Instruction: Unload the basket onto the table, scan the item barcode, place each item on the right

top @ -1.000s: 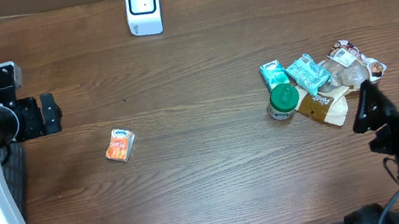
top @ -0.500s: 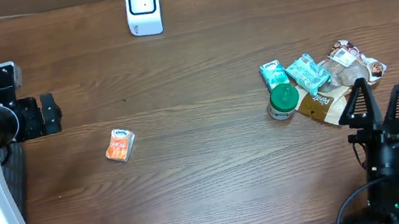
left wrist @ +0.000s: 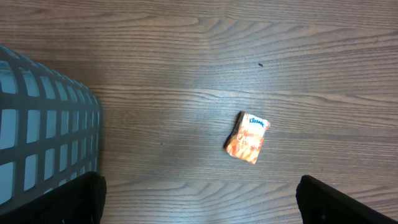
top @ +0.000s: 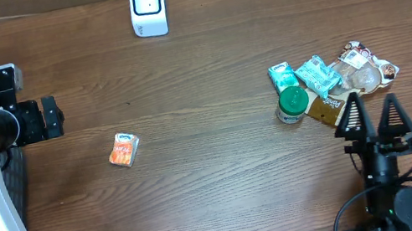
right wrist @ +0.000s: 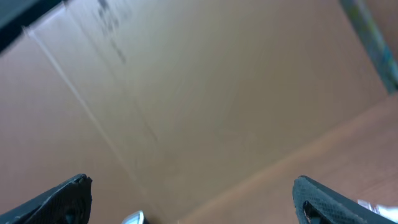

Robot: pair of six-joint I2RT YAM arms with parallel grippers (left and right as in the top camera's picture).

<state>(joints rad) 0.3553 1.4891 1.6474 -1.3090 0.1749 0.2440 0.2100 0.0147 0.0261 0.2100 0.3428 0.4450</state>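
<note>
**Both Grippers Wide, Nothing Held**

My right wrist view is a brown blur. My left gripper (left wrist: 199, 186) shows only its finger corners, spread and empty. My right gripper (top: 371, 99) gapes empty beside the heap of packets (top: 318, 74). The crumpled orange tissue pack (left wrist: 247, 137) lies alone on the table (top: 226, 180) — under my left wrist.

Tissue pack (top: 124, 149) stands apart, pile (top: 329, 87) crowded

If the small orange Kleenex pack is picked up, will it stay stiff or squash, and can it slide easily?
The pack looks crumpled and soft-wrapped, so it will probably squash when squeezed rather than keep its shape. It lies flat and seems small, likely light, so a push may slide it over the smooth wooden table instead of rolling it.
</note>
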